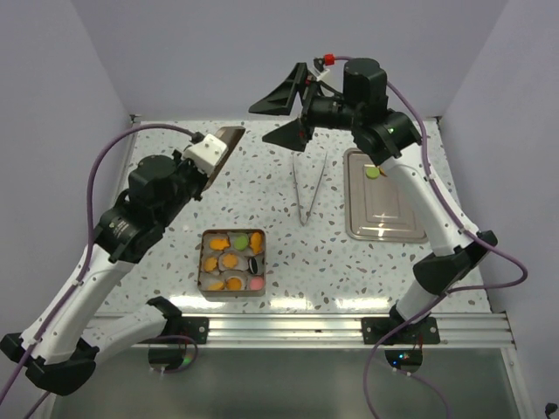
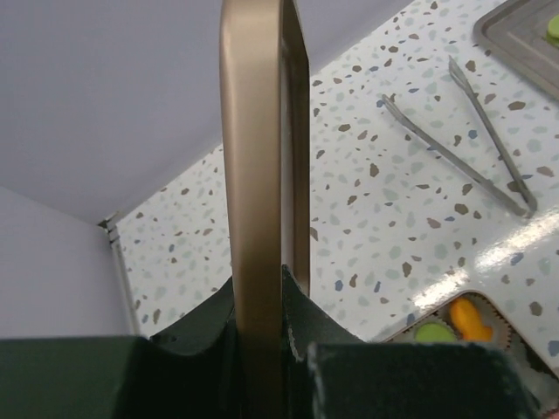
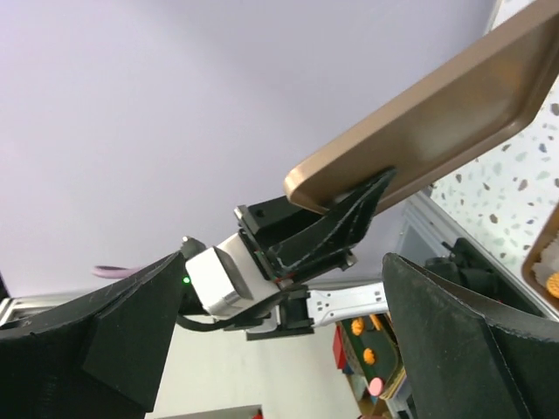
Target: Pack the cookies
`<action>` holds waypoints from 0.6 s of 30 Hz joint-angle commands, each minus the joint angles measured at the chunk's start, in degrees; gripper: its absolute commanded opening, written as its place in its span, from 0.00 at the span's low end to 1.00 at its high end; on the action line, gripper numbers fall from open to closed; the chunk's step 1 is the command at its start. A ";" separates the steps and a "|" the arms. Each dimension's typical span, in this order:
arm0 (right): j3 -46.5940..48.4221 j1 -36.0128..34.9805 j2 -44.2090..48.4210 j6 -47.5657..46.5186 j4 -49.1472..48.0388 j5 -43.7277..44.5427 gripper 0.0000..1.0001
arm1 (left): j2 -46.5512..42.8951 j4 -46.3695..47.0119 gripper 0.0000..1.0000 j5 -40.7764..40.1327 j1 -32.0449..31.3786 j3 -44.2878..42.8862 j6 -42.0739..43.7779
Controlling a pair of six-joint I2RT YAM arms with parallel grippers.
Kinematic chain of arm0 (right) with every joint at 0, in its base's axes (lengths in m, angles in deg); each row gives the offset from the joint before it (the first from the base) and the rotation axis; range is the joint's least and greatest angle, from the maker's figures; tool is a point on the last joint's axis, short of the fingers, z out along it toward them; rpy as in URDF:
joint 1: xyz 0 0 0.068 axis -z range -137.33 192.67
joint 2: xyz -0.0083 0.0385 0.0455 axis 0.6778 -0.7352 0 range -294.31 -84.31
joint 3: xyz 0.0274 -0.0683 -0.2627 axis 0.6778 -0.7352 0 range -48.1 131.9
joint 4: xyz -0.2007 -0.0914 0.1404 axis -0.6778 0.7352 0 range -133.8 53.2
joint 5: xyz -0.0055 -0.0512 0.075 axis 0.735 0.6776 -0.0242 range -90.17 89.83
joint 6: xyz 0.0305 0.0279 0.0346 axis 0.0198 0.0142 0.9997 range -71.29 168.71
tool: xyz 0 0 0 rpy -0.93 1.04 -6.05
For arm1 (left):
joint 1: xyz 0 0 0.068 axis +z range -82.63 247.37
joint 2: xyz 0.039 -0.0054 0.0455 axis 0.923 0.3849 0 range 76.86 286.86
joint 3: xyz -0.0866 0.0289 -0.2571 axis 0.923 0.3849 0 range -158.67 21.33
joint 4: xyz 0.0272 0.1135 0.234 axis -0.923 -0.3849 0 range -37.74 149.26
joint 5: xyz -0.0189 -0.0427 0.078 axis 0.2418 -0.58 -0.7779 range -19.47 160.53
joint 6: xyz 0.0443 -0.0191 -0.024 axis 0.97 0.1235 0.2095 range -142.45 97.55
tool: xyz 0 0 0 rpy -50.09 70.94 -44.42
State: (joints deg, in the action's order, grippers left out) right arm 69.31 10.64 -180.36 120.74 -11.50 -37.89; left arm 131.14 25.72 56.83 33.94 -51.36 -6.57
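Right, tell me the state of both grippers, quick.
left gripper: closed on the bronze lid, held on edge above the table.
right gripper: open, holding nothing.

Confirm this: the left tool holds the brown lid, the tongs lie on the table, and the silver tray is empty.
No: the silver tray is not empty; the top view shows a green cookie at its far end. The left tool does hold the brown lid, and the tongs lie on the table.
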 commanded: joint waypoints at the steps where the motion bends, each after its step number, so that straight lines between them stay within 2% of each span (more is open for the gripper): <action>1: -1.30 0.04 1.74 5.66 -7.41 -3.77 0.98 | -1.54 8.83 0.00 -6.43 -1.72 0.79 7.76; 7: -3.49 0.04 1.57 10.85 -13.39 -5.08 0.98 | -2.69 13.58 0.00 -10.29 -6.03 3.25 14.88; 18: -3.32 -0.05 -4.14 16.65 -17.53 -10.53 0.99 | -3.83 17.28 0.00 -8.99 -6.73 2.73 19.79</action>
State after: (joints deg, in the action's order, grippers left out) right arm 65.74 10.64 -182.77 134.73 -26.10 -44.22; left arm 128.25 36.75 47.76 27.64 -48.08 9.19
